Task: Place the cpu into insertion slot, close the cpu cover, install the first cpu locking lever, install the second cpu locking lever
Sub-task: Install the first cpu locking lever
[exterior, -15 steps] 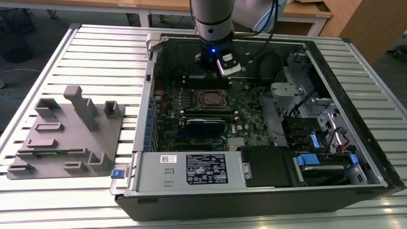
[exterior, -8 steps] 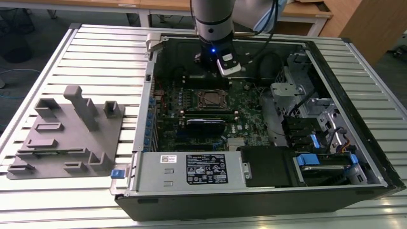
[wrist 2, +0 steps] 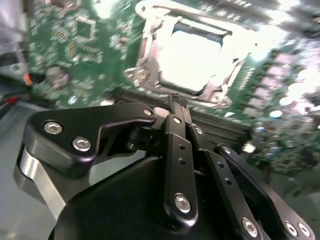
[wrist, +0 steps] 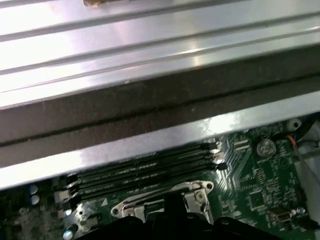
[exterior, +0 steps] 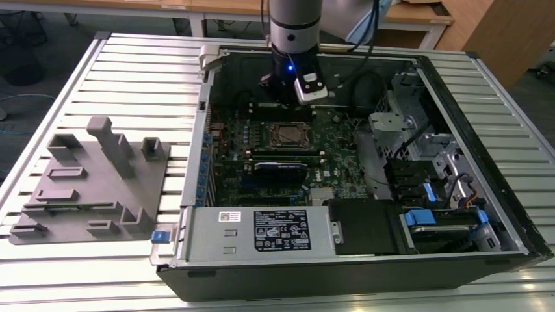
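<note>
The insertion slot (exterior: 289, 134) lies in the middle of the green motherboard (exterior: 338, 146) inside the open computer case. In the second wrist view the cpu (wrist 2: 192, 54) lies in it, its metal top glaring bright. The cpu cover (wrist 2: 150, 47) frames it as a silvery plate lying flat. A thin wire lever (wrist 2: 165, 7) runs along the far side of the socket. My gripper (exterior: 286, 97) hangs over the board just behind the socket, towards the case's back wall. Its black fingers (wrist 2: 172, 125) meet at the tip, shut with nothing between them, just short of the socket's edge (wrist: 165, 200).
Black memory slots (wrist: 140, 170) run between the socket and the case's back wall (wrist: 150, 100). A power supply (exterior: 260, 231) and drive bays (exterior: 433, 195) fill the near and right side of the case. A grey fixture block (exterior: 87, 182) sits on the slatted table at the exterior view's left.
</note>
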Motion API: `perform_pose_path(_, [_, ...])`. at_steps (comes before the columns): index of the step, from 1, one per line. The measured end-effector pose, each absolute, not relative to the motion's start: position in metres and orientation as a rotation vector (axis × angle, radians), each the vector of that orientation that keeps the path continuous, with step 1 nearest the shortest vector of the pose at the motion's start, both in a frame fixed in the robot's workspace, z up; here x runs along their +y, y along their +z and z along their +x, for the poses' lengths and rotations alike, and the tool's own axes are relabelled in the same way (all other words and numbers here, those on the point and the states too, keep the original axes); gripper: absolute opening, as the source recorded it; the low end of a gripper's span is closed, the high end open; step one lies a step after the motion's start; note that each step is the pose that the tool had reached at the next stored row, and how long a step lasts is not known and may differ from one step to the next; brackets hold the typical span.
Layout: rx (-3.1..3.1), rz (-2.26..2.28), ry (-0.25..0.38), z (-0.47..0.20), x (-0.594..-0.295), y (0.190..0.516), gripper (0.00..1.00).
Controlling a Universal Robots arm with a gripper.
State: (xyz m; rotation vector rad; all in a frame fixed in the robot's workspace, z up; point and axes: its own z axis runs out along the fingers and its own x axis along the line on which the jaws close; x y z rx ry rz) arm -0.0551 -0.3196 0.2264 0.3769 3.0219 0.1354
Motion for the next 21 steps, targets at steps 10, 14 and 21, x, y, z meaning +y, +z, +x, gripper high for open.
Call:
perform_pose_path(10, [3.075,0.381,0.049,-0.0534,-0.3196,0.2264,0.11])
perform_pose_path(14, [3.085,0.295,0.051,-0.0534,-0.3196,0.2259,0.11])
perform_pose_path(21, [3.1,0.097,0.055,-0.0534,-0.3196,0.2241,0.11])
